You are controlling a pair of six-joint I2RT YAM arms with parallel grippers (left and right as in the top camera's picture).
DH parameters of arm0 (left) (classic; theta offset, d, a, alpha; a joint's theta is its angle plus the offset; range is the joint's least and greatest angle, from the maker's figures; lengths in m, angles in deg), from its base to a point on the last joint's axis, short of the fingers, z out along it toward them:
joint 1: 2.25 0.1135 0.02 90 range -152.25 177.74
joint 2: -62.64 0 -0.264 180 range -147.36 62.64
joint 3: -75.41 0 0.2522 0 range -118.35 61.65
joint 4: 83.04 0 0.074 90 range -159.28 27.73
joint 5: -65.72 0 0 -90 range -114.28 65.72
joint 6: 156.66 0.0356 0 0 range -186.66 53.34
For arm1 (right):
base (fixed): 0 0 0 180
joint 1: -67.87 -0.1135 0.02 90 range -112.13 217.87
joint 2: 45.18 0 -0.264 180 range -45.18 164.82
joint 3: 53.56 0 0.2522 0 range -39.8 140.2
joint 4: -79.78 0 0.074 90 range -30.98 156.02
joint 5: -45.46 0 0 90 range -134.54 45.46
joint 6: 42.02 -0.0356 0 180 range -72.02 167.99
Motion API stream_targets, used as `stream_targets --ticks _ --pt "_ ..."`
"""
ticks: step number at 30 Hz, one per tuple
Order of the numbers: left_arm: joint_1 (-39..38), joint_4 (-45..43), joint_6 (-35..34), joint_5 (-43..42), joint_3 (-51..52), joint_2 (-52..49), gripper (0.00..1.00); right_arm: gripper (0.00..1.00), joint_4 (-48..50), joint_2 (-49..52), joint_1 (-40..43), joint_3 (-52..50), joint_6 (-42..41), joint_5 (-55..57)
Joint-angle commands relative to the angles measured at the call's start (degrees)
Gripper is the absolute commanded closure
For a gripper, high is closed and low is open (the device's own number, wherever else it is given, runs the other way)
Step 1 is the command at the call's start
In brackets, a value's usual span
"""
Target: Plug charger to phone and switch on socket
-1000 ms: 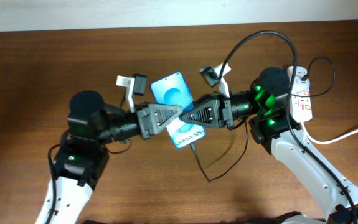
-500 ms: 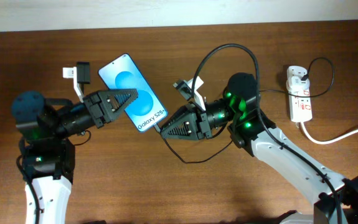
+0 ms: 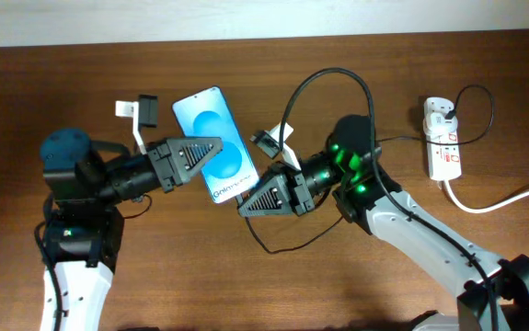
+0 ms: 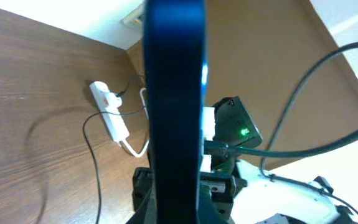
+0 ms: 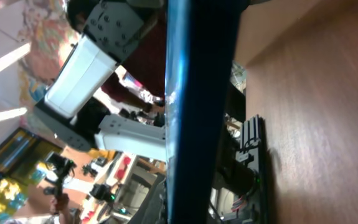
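The worktop [image 3: 200, 285] is a dark brown wood-grain board that meets a pale wall [image 3: 246, 18] at its far side. The right arm [image 3: 420, 230], white-shelled with black joints and a green light glowing at one joint, comes in from the lower right corner, bends near the middle and reaches left. Its black, wedge-shaped right tool [image 3: 244, 207] ends just beside the lower edge of the phone, and I cannot tell whether its fingers are closed on anything. The left arm [image 3: 108, 179] rises from the lower left, turns at a blue-capped joint and stretches right. The left tool [image 3: 213, 147] is clamped on the phone [image 3: 227, 156] and holds it off the worktop at a tilt, glossy blue screen up and top end toward the wall. The left wrist view shows the phone [image 4: 175, 93] edge-on as a thin dark slab. The socket [image 3: 446, 140], a white oblong plastic strip with red markings, lies flat near the right end, well apart from the phone, with its thick white cord [image 3: 512, 196] curving off to the right edge. The charger [image 3: 341, 72] is a thin black cable that runs from the socket beneath the right arm, with more slack curled on the wood below the right tool. Its small white adapter [image 3: 439, 110] sits at the far end of the socket.
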Motion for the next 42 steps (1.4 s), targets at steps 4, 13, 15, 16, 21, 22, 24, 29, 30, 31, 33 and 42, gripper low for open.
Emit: stream_targets --ticks 4,13,15,16,21,22,24,29,30,31,33,42 --pt "-4.79 2.08 2.91 -4.35 1.31 0.33 1.0 0.96 5.33 -0.63 -0.7 2.82 -4.57 8.94" --pt "-4.79 3.37 2.89 -4.5 1.31 0.37 1.0 0.96 5.38 -0.63 -0.31 2.82 -5.86 8.92" --pt "-4.79 4.44 2.91 -4.35 1.31 0.37 1.0 0.96 5.53 -0.63 0.17 2.82 -6.25 9.22" --pt "-4.79 4.44 2.91 -4.33 1.31 0.37 1.0 0.96 5.6 -0.63 0.15 2.82 -6.25 9.62" --pt "-4.79 4.68 2.91 -4.52 1.31 0.37 1.0 0.96 6.01 -0.63 0.15 2.82 -6.23 11.65" --pt "-4.79 4.68 2.91 -4.52 1.31 0.37 1.0 0.96 6.01 -0.63 0.17 2.82 -6.21 11.8" --pt "-5.55 4.87 2.91 -4.28 1.31 0.37 1.0 0.96 6.01 -0.63 0.17 2.97 -6.25 12.72" --pt "-8.15 6.32 3.39 -3.89 1.31 0.37 1.0 0.96 6.01 -0.63 0.96 3.08 -6.88 14.32" --pt "-8.15 7.43 4.15 -3.8 1.31 0.37 1.0 0.96 5.99 -0.63 1.62 3.08 -6.91 13.88" --pt "-8.15 7.41 4.39 -3.34 1.31 0.37 1.0 0.96 5.97 -0.63 1.6 3.08 -6.91 12.63" --pt "-8.11 7.37 4.39 -2.23 1.31 0.37 1.0 0.94 5.95 -0.63 1.55 3.06 -6.91 10.21" --pt "7.23 -7.04 -3.58 -3.04 1.29 0.37 1.0 0.57 3.41 -0.63 1.57 3.02 -6.82 4.33"
